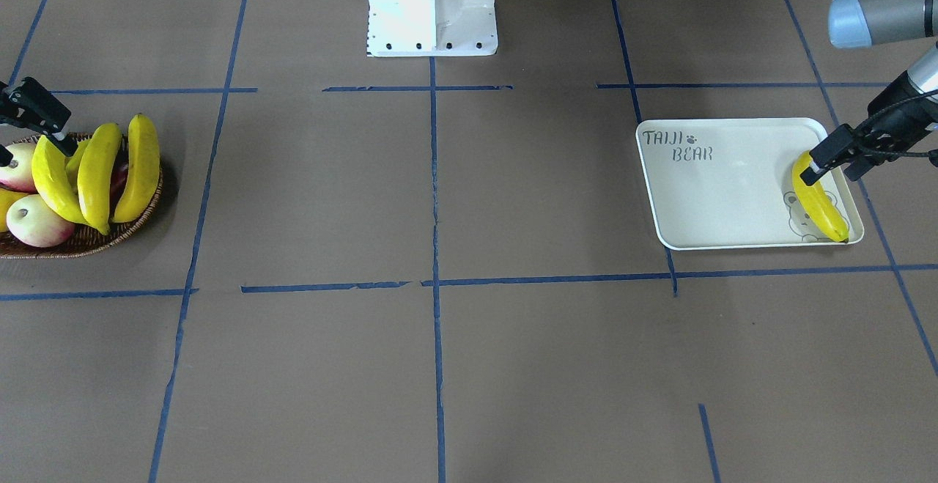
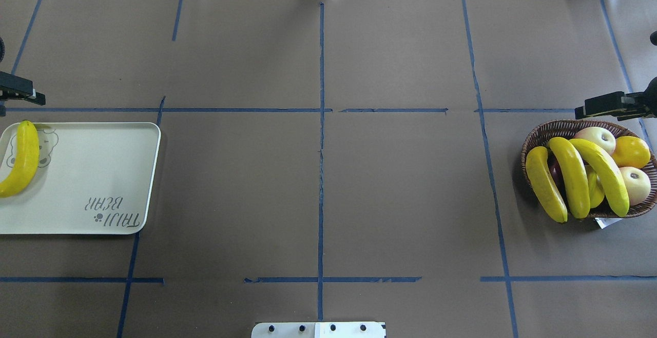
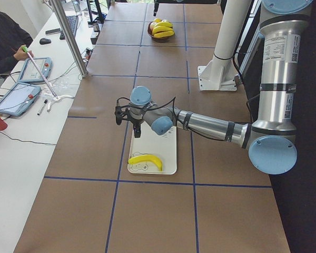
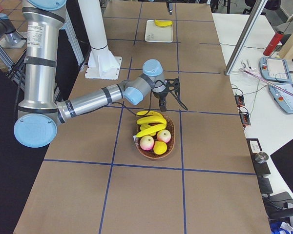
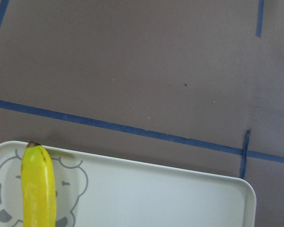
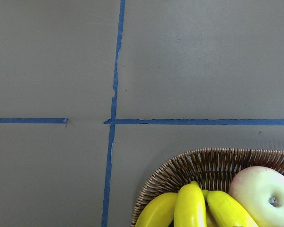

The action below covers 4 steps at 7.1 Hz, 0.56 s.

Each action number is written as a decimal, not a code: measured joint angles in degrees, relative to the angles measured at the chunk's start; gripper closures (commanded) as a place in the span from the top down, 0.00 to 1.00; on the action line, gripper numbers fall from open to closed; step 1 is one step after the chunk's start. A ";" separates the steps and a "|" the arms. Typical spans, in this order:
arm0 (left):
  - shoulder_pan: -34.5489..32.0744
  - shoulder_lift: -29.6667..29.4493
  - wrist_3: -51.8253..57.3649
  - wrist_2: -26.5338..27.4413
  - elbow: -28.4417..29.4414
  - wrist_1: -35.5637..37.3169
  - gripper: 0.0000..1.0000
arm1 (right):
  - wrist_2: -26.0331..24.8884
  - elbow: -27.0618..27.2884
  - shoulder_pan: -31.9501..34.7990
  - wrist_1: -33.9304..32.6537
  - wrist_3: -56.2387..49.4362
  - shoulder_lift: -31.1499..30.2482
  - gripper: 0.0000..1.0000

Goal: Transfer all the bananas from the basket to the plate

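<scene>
Inspection of the table [image 2: 318, 199] finds one banana [image 2: 23, 161] lying flat on the cream tray [image 2: 102, 174], at the end with the bear drawing, along the short rim. The left gripper [image 1: 832, 169] hangs by that end of the tray. Its fingers stand apart and have hold of nothing, and the side view shows it clear of the banana.

At the opposite end of the table sits the wicker basket [image 2: 544, 130]. Three bananas [image 2: 569, 184] lie side by side across it, their tips reaching past the rim nearest the robot, and a fourth lies partly hidden between them. Round pale and orange fruit [image 2: 595, 137] fills the rest of the basket. The right gripper [image 1: 35, 151] hangs at the basket's far rim, beside the banana ends. Its fingers are also spread and grip nothing. The two grippers are well apart, one at each end of the table.
</scene>
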 measured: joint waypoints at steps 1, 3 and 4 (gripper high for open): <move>0.04 -0.46 -1.38 -1.87 -1.37 0.12 1.00 | -0.13 0.10 -1.90 0.00 -0.14 0.05 1.00; 0.14 -0.80 -4.45 -3.39 -3.31 0.14 1.00 | -1.82 -0.03 -9.26 -0.26 -0.14 0.09 1.00; 0.16 -0.86 -5.03 -3.55 -3.56 0.16 1.00 | -3.22 -0.23 -12.21 -0.95 -0.15 0.08 1.00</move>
